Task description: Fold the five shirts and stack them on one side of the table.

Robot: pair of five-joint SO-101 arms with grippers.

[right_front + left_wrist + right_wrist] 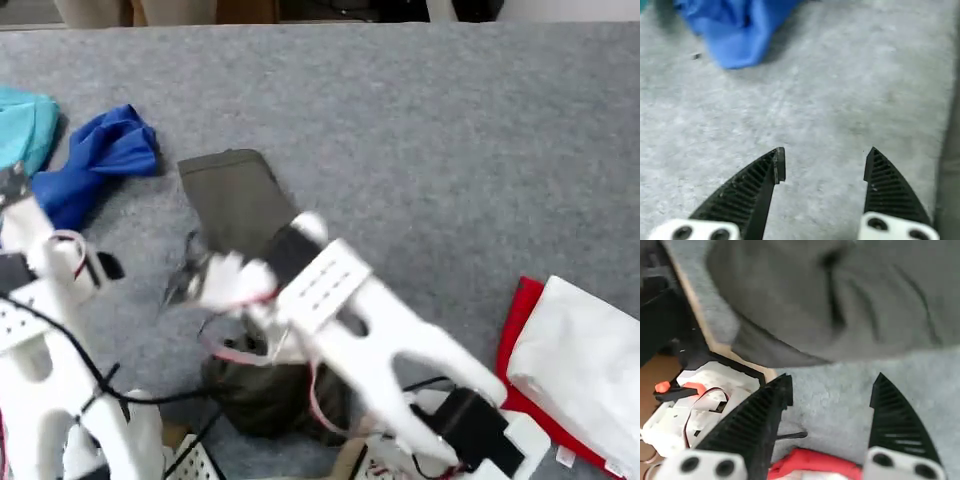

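Five shirts are out on the grey worktop point(450, 130), and both arms are over it. The left claw point(825, 155) hangs with its jaws spread wide and nothing between them, just bare grey worktop underneath. The blue shirt point(740, 30) lies crumpled a little way ahead of its tips. From the high view, that blue shirt point(95, 160) sits in a loose heap at the left side, right next to the teal shirt point(22, 125), which is bunched at the left edge. In the middle lies the olive shirt point(235, 200), its far part lying flat and roughly rectangular. Its near part disappears under the right arm towards a dark rumpled lump by the near edge. The right arm stretches in from the near right corner, across that olive cloth. The right claw point(832, 382) is also gaping wide and holding nothing, with the olive shirt point(840, 295) spread just beyond its tips, not between them. Down at the near right corner, the white shirt point(580, 360) rests folded on top of the red shirt point(522, 310), with red showing along its left edge. These two are well apart from the other three.
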